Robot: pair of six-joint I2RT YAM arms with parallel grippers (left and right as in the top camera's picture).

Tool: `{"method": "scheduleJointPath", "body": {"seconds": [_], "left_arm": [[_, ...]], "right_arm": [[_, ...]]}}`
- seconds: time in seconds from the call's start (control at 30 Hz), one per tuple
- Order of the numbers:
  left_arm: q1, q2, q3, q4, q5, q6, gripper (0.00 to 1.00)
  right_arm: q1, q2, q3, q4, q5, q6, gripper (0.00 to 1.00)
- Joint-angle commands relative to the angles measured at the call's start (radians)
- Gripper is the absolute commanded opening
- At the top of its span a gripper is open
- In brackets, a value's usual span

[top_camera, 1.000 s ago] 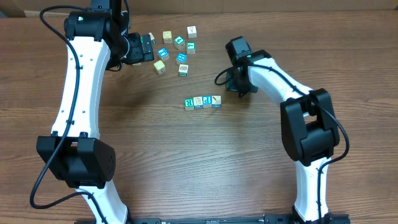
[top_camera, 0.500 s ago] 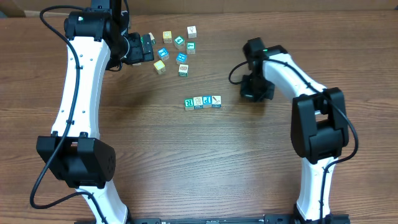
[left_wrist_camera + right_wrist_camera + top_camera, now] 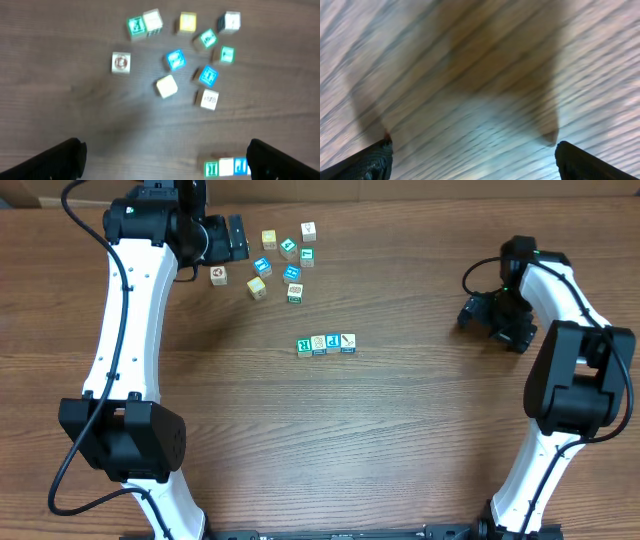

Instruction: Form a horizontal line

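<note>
A row of four blocks (image 3: pixel 326 344) lies edge to edge, running left to right, near the middle of the tabletop (image 3: pixel 400 440). That is the line as built so far. Up-table from it, apart from the row, eleven loose blocks wait. Ten sit in a tight cluster (image 3: pixel 292 272), and a lone tan block (image 3: pixel 217 275) lies off to its left.

The left end effector (image 3: pixel 167 160) hangs above that supply with fingers spread and nothing between them. The right end effector (image 3: pixel 480 160) is equally released and empty, far out at the right edge over bare wood, its wrist view blurred.

The risk probably lies in the crowding. Fingers spread this wide and dropped onto a block in the cluster could shove its neighbours aside or clip two at once. The lone block looks the safer pick.

At the row, a block brought in low or skewed could bump the end piece and break the alignment. One released slightly above or below the axis would leave a kink or a gap. A small cube pinched off-centre may also twist in the grasp.
</note>
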Motion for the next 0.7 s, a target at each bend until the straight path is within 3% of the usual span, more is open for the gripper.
{"method": "scheduleJointPath", "body": {"seconds": [0.0, 0.2, 0.27, 0.3, 0.37, 0.53, 0.67], "left_arm": [[-0.003, 0.02, 0.006, -0.077, -0.005, -0.033, 1.0], [-0.029, 0.066, -0.031, -0.217, 0.08, -0.022, 1.0], [-0.039, 0.08, -0.069, -0.229, 0.182, -0.026, 0.98], [-0.043, 0.083, -0.084, -0.232, 0.222, 0.008, 0.79], [-0.055, 0.087, -0.119, -0.242, 0.283, 0.069, 0.04], [-0.134, 0.087, -0.209, -0.314, 0.222, -0.008, 0.04], [-0.257, 0.087, -0.32, -0.234, 0.178, -0.108, 0.04]], "right_arm": [[-0.014, -0.039, 0.02, 0.004, 0.003, 0.002, 1.0], [-0.014, -0.039, 0.02, 0.042, 0.003, 0.002, 1.0], [-0.014, -0.039, 0.02, 0.071, 0.003, 0.002, 1.0], [-0.014, -0.039, 0.02, 0.087, 0.003, 0.002, 1.0], [-0.014, -0.039, 0.02, 0.114, 0.003, 0.002, 1.0], [-0.014, -0.039, 0.02, 0.188, 0.003, 0.002, 1.0], [-0.014, -0.039, 0.02, 0.215, 0.003, 0.002, 1.0]]}}
